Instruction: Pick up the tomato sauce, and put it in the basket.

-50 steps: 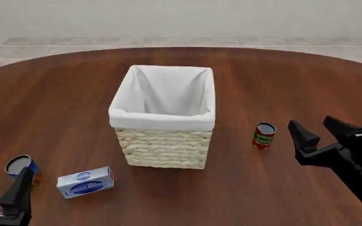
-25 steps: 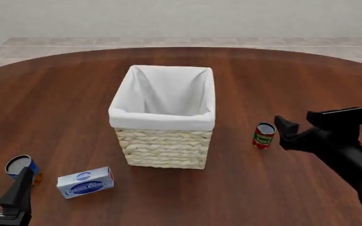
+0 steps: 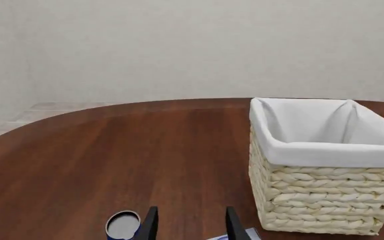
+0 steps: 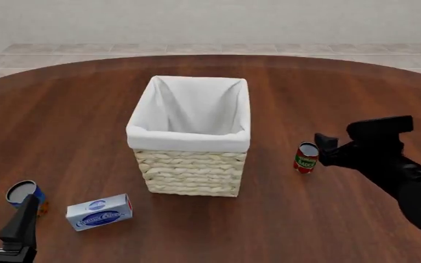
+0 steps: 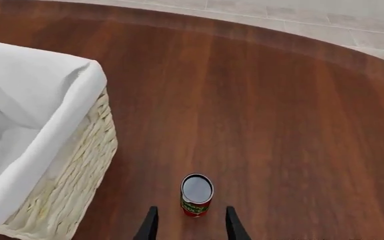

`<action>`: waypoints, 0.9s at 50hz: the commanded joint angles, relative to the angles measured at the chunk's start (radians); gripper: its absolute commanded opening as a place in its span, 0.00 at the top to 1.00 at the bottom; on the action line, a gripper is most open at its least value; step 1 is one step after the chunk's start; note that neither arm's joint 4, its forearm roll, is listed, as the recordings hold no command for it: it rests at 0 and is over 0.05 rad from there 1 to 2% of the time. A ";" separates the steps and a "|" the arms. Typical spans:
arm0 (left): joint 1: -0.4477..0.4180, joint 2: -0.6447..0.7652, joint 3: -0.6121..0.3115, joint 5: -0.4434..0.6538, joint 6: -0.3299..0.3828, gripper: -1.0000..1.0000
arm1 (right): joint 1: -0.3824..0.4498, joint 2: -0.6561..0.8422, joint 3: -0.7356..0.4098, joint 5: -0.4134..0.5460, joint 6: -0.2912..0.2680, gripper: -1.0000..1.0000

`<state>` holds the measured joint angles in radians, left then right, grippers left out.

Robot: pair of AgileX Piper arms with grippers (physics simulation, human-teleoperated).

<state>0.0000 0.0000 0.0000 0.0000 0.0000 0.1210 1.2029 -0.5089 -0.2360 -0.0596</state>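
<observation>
brown wooden table, right pincer open at the tomato sauce.
can stands upright just ahead of its spread fingertips; basket further left; left pincer also open.

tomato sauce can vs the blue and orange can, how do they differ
The tomato sauce is red with a green-and-white label; the blue-and-orange can is not. The sauce stands to the right of the basket, just ahead of the right pincer; the other can stands near the front left, beside the left pincer. Both are upright, silver-topped and untouched.
</observation>
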 commanded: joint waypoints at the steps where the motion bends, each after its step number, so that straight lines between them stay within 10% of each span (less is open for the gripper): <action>1: 0.000 0.000 0.000 0.000 0.000 0.00 | -0.006 0.064 -0.020 -0.015 -0.003 0.00; 45: 0.000 0.000 0.000 0.000 0.000 0.00 | -0.022 0.332 -0.074 -0.142 0.000 0.00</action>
<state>0.0000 0.0000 0.0000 0.0000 0.0000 0.1038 1.4771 -0.5778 -0.3468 -0.0632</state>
